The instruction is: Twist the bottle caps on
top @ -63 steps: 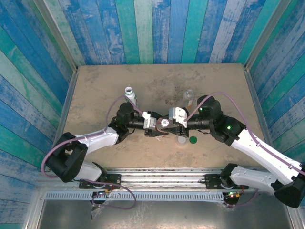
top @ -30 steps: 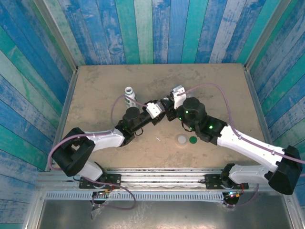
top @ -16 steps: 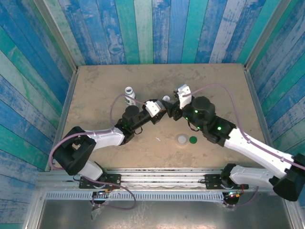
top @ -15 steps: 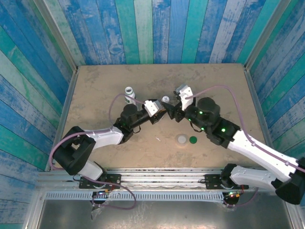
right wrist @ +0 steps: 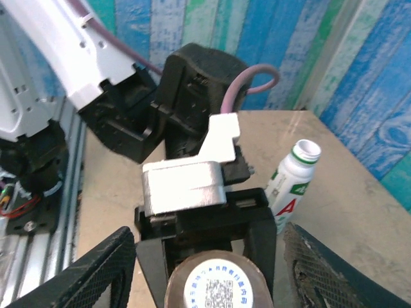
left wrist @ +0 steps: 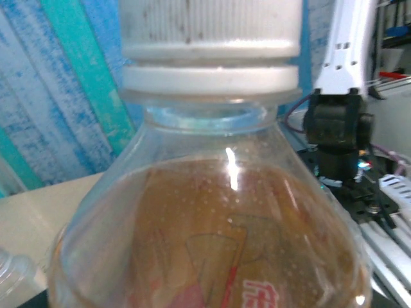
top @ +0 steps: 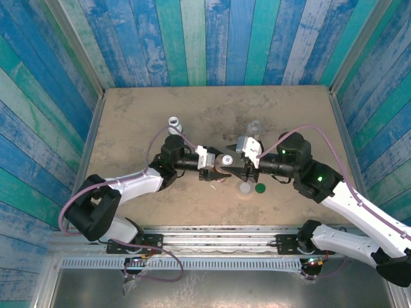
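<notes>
Swung nearer, the left pincer (top: pixel 217 168) pinches the amber bottle (top: pixel 227 160) over the middle of the table (top: pixel 128 115), with the right pincer (top: pixel 239 165) just right of it. Left wrist: a white cap (left wrist: pixel 212 29) sits on the bottle. Right wrist: its fingers (right wrist: pixel 109 269) stand spread, flanking the cap.

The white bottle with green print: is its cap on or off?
Off. The white bottle stands with its threaded neck bare and its mouth open.
</notes>
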`<state>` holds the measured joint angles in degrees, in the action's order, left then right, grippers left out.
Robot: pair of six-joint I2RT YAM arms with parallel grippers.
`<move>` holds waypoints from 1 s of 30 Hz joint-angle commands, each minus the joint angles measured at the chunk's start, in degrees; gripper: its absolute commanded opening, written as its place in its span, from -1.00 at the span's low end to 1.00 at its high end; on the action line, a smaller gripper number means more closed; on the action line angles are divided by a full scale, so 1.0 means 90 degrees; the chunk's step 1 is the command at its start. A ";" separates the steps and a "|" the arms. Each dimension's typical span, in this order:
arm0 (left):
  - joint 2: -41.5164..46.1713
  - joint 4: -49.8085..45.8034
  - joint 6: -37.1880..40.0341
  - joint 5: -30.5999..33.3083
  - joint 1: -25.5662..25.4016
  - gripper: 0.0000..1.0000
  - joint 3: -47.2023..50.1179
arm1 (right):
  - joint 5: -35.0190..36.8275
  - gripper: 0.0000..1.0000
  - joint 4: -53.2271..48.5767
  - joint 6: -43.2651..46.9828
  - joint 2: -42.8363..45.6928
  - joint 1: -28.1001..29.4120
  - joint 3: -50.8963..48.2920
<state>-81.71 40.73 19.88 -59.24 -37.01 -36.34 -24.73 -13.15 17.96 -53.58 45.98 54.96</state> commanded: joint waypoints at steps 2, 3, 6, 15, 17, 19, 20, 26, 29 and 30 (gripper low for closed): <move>0.0376 -0.0162 0.0132 -0.0626 -0.0027 0.16 -0.0114 | -0.0405 0.15 -0.0256 0.0323 -0.0003 -0.0020 -0.0031; 0.0382 -0.0219 0.0182 -0.0589 -0.0028 0.16 -0.0120 | -0.0415 0.11 -0.0247 0.0325 -0.0010 -0.0021 -0.0032; 0.0388 -0.0283 0.0249 -0.0631 -0.0034 0.17 -0.0142 | -0.0440 0.05 -0.0227 0.0321 -0.0049 -0.0019 -0.0023; 0.0476 -0.0211 0.0220 -0.0556 -0.0084 0.17 -0.0113 | -0.0543 -0.07 -0.0302 0.0372 -0.0286 -0.0019 -0.0004; 0.0477 -0.0200 0.0218 -0.0537 -0.0082 0.17 -0.0103 | -0.0560 -0.17 -0.0341 0.0383 -0.0323 -0.0020 0.0012; 0.0493 -0.0189 0.0209 -0.0501 -0.0086 0.17 -0.0103 | -0.0572 -0.30 -0.0407 0.0396 -0.0344 -0.0013 0.0044; 0.0495 -0.0173 0.0203 -0.0453 -0.0086 0.17 -0.0096 | -0.0569 -0.36 -0.0424 0.0390 -0.0350 -0.0022 0.0053; 0.0480 0.0567 -0.0154 0.1396 -0.0082 0.15 0.0158 | 0.0169 -0.99 0.0014 0.0026 -0.0344 -0.0015 0.0041; 0.0366 0.1046 -0.0383 0.2844 -0.0091 0.13 0.0282 | 0.1183 -0.99 0.0980 -0.0832 -0.0458 -0.0011 -0.0202; 0.0310 0.1159 -0.0429 0.3264 -0.0104 0.13 0.0306 | 0.1520 -0.99 0.1279 -0.1111 -0.0511 0.0003 -0.0281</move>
<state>-80.51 45.52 19.18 -47.64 -38.04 -34.37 -20.18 -10.63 16.34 -57.19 45.67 54.15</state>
